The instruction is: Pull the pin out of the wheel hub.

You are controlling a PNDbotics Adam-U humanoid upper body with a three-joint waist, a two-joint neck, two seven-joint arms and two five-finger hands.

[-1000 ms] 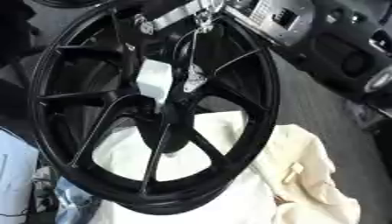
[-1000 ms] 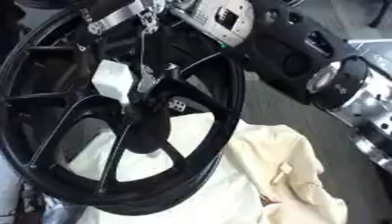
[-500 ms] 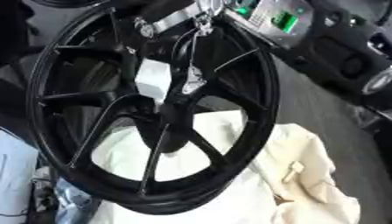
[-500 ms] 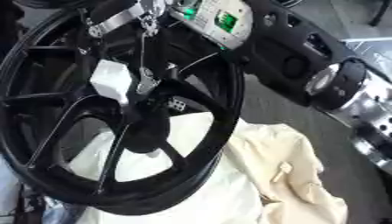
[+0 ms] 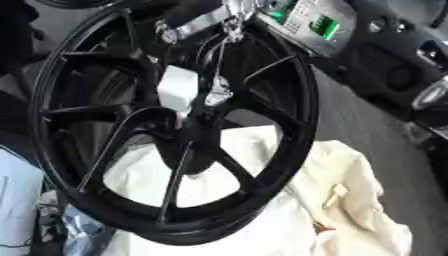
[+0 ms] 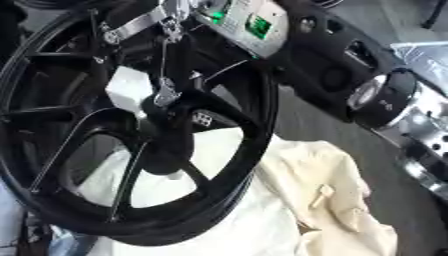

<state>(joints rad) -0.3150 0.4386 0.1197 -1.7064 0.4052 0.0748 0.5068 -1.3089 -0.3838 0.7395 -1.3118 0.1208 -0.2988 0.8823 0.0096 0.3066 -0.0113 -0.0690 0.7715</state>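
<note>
A black spoked wheel (image 5: pixel 289 125) lies tilted on a cream cloth (image 5: pixel 350 200). Its dark hub (image 5: pixel 188 150) sits at the centre. My right arm (image 6: pixel 341 65) comes in from the upper right, and its hand (image 5: pixel 197 107) reaches down onto the hub. The white block (image 5: pixel 178 91) at the hub is the head of the pin, and a thin silver rod (image 5: pixel 219 70) sits on that hand. The fingers are black against the black hub, so their hold is hidden. The left hand shows in no view.
A panel with green lights (image 5: pixel 315 25) sits on the forearm above the wheel's far rim. A silver joint (image 6: pixel 394 107) sticks out at the right. Pale clutter (image 5: pixel 22 200) lies at the lower left beside the wheel.
The forearm with the green-lit panel has swung leftwards and further into the picture. The hand stays at the hub and the wheel has not moved.
</note>
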